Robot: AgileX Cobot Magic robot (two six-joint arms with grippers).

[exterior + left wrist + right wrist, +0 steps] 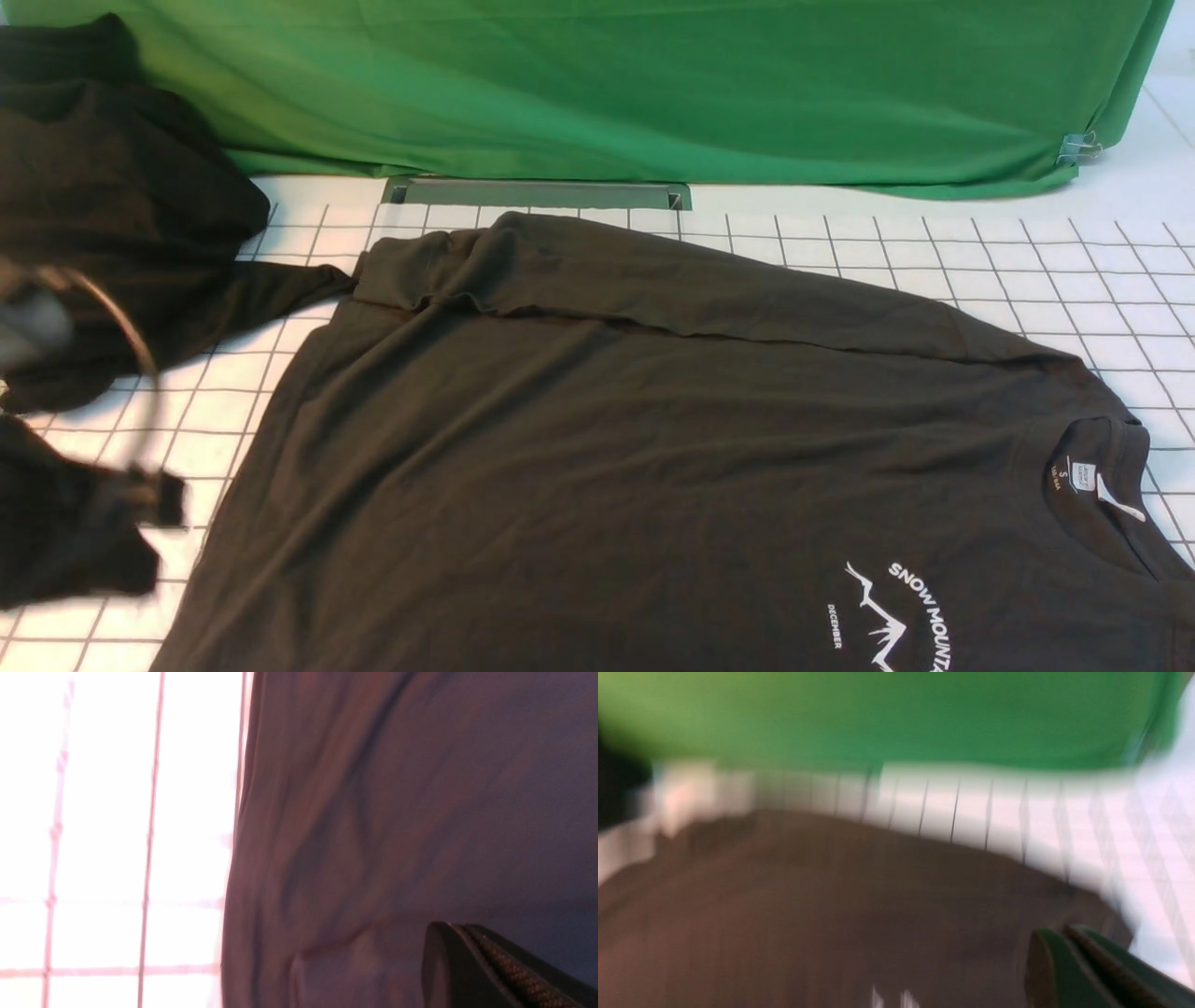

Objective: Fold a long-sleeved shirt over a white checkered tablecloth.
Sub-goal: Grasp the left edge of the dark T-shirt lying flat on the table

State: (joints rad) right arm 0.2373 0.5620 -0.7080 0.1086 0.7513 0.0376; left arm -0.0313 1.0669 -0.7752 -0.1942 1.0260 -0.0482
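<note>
Both the left gripper (pixel 465 956) and right gripper (pixel 1064 956) — now shut — hover over the long-sleeved shirt (pixel 607 420) spread flat on the white checkered tablecloth (pixel 1027 271); the fold likely wants edge pinches, lifted low.

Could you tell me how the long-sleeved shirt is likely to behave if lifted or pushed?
The long-sleeved shirt looks floppy: it lies flat on the white checkered tablecloth with soft wrinkles, so it would probably sag from wherever it is gripped. Its thin folded edge suggests it is light. Pushed, it would likely bunch rather than slide.
</note>
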